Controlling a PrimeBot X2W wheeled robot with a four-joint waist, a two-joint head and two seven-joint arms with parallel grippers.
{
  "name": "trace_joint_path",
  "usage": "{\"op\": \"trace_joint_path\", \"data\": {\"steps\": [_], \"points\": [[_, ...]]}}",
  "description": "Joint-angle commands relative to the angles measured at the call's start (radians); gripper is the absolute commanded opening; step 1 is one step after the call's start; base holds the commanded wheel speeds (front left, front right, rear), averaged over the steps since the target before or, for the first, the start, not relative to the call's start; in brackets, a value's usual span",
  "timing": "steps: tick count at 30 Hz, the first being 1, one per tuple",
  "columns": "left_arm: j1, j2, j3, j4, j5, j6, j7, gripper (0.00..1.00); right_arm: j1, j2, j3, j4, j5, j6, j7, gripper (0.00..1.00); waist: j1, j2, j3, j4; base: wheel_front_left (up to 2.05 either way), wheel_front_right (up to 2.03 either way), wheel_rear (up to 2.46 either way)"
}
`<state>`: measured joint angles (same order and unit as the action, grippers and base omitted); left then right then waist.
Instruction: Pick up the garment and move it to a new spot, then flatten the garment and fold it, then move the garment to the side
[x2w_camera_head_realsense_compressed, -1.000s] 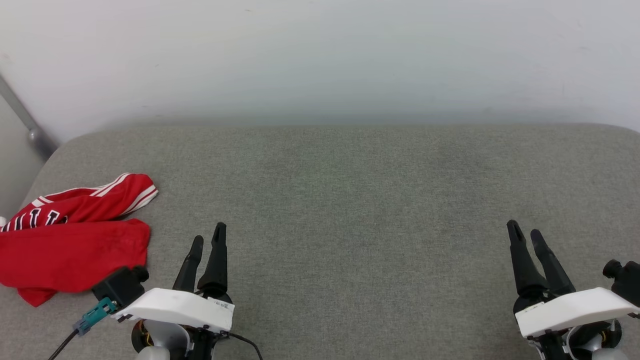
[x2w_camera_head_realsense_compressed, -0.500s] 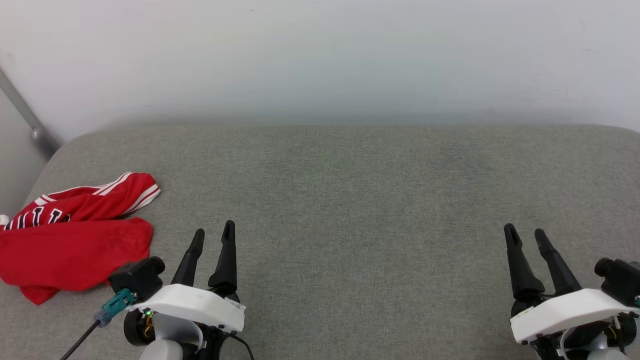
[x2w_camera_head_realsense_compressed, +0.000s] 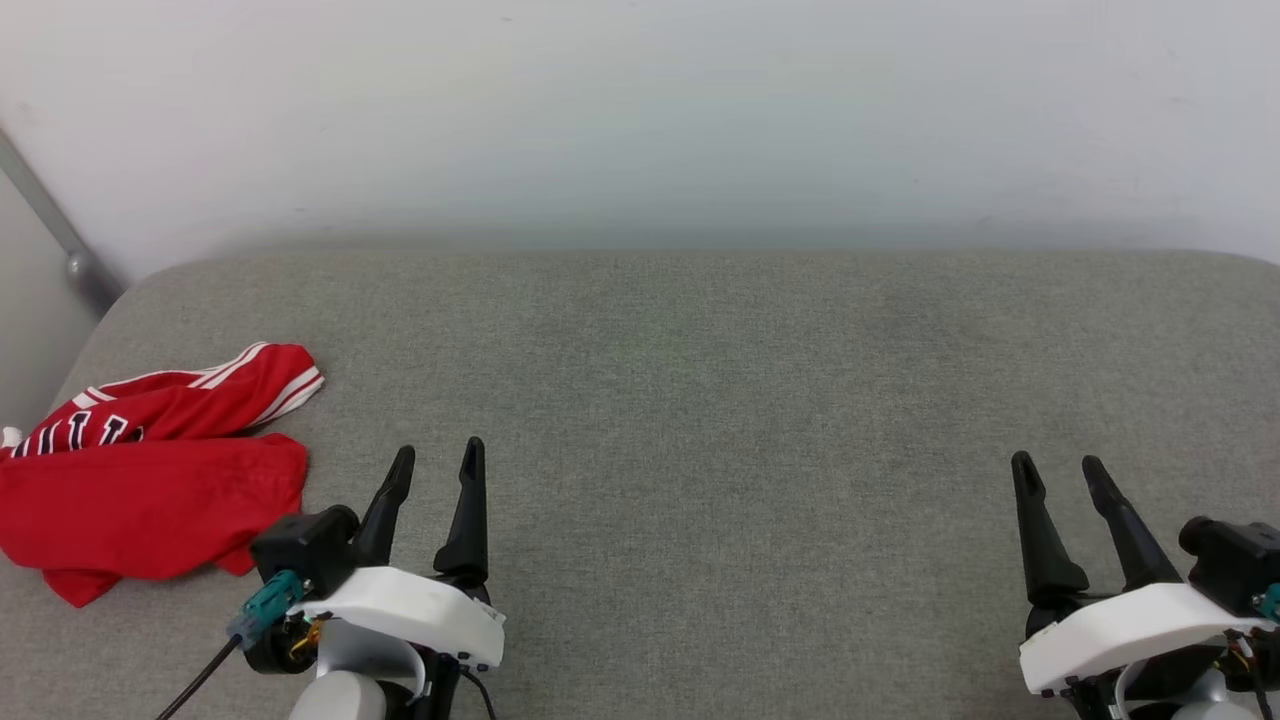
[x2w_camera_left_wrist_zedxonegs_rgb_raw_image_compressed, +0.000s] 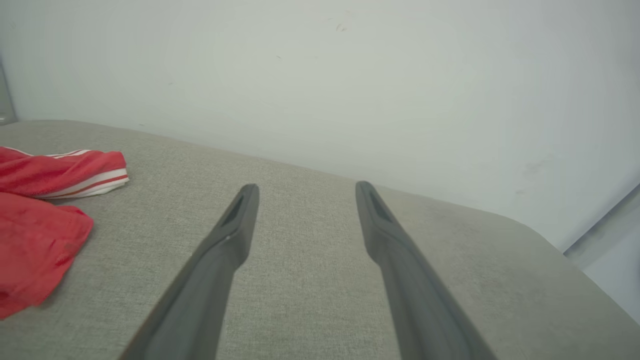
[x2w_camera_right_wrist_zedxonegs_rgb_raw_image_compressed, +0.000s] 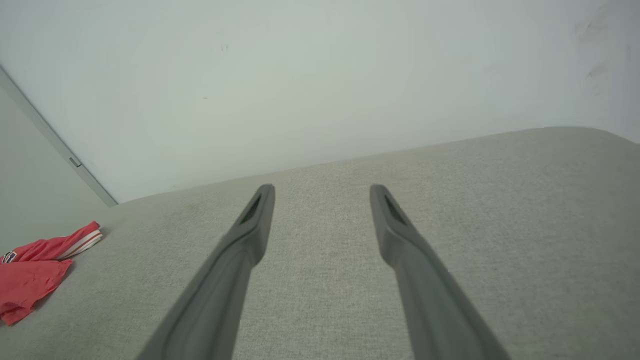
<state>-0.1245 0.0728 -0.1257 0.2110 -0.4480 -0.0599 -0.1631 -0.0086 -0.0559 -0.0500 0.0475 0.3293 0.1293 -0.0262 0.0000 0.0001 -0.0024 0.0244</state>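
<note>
We count one garment (x2w_camera_head_realsense_compressed: 150, 480), a red jersey crumpled at nine o'clock on the grey cushion (x2w_camera_head_realsense_compressed: 700, 380), and two grippers. Our left gripper (x2w_camera_head_realsense_compressed: 438, 452) at seven o'clock and our right gripper (x2w_camera_head_realsense_compressed: 1056, 463) at five both stand spread wide, gripping nothing. The head view gives the jersey's black lettering; the left wrist view brings its striped trim (x2w_camera_left_wrist_zedxonegs_rgb_raw_image_compressed: 95, 180) close.

A crumpled red fabric jersey (x2w_camera_head_realsense_compressed: 150, 480) lies at the far left of a wide grey woven cushion (x2w_camera_head_realsense_compressed: 700, 350), with a pale wall (x2w_camera_head_realsense_compressed: 640, 120) behind it. The left gripper (x2w_camera_head_realsense_compressed: 439, 447) is just right of the jersey, and the right gripper (x2w_camera_head_realsense_compressed: 1055, 459) is well apart, near the cushion's right end.
</note>
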Motion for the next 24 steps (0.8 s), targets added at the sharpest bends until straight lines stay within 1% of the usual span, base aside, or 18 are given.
{"op": "trace_joint_path", "data": {"steps": [1, 8, 24], "points": [[-0.026, 0.005, -0.011, 0.0, 0.054, 0.008, -0.016, 1.0, 0.007, 0.003, -0.002, -0.019, -0.053, 0.002, -0.01, 1.0, 0.0, -0.0001, 0.0, 0.0, 0.0, 0.0, 0.0], [-0.034, 0.006, -0.021, 0.008, 0.114, 0.014, -0.032, 1.0, 0.019, 0.005, -0.003, -0.029, -0.113, 0.002, -0.019, 1.0, 0.0, -0.0001, 0.0, 0.001, 0.0, 0.0, 0.0], [-0.041, 0.005, -0.04, 0.034, 0.222, 0.026, -0.064, 1.0, 0.028, 0.006, 0.001, -0.031, -0.196, 0.002, -0.046, 1.0, 0.0, -0.0001, 0.001, -0.001, 0.0, 0.0, 0.0]]}}
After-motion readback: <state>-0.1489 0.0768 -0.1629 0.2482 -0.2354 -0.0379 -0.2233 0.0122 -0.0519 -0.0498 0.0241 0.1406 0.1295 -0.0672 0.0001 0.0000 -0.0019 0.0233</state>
